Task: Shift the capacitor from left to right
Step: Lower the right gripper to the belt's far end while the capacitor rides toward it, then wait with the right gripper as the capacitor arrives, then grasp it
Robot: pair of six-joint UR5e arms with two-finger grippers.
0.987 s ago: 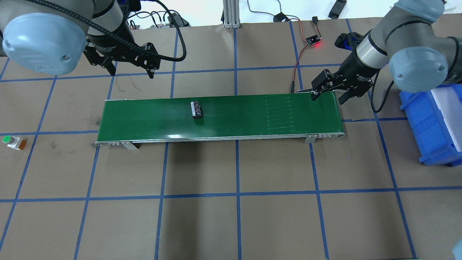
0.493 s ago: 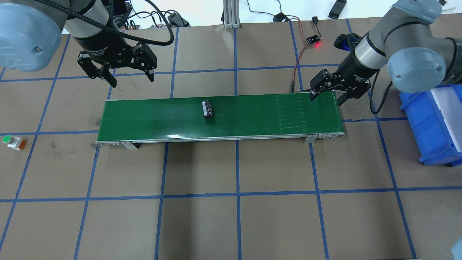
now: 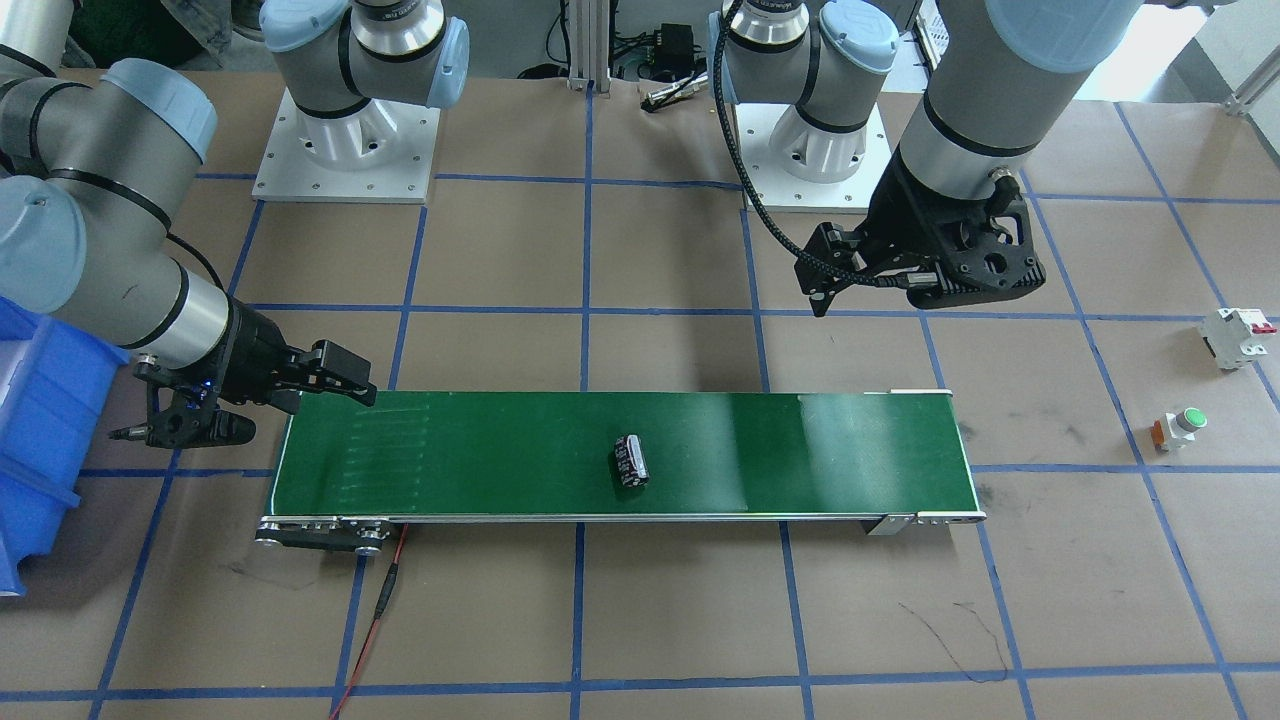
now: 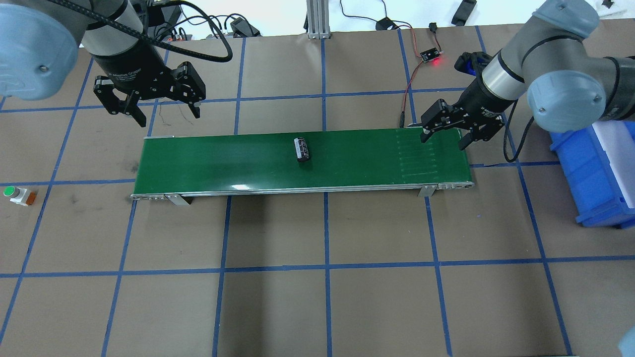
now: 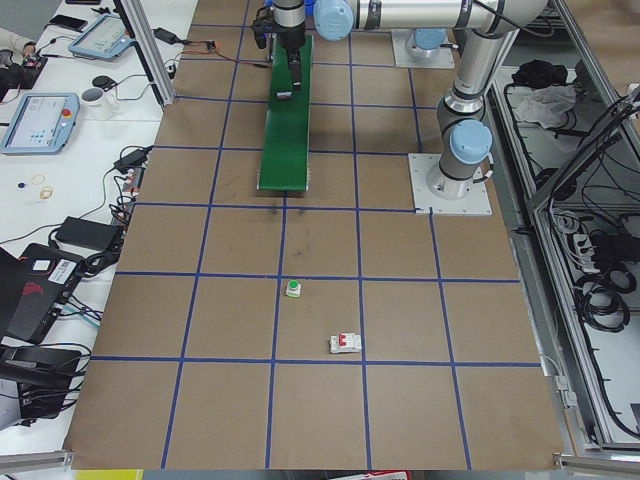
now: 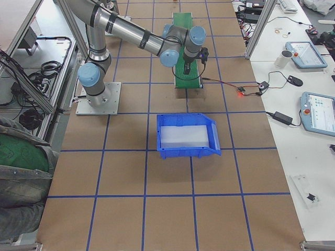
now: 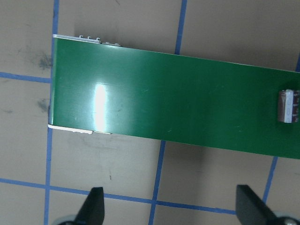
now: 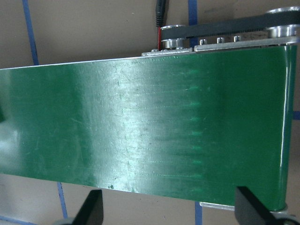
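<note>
Capacitor (image 4: 302, 149) lies on its side near the middle of the green belt (image 4: 213, 163), turned crosswise and a little toward the belt's upper edge in the overhead view; nothing is touching it, so I judge the belt itself is meant to carry it rightward.

My left gripper (image 4: 168, 115) hovers in the upper left of that frame, just past the belt's upper-left corner and off the belt; its jaws are spread wide with nothing between them. In its wrist view the capacitor (image 7: 287, 106) sits at the right edge of the frame, well apart from the fingers (image 7: 93, 206) at the bottom; I read that as parked out of the way.

My right gripper (image 4: 443, 142) hangs over the belt's right end, near its upper edge; its jaws are also wide apart and empty, and its wrist view shows only bare belt between them. I take that as waiting where the part should arrive. The blue bin (image 4: 585, 168) sits at the frame's right edge, near that arm, and looks like the likely drop place.
</note>
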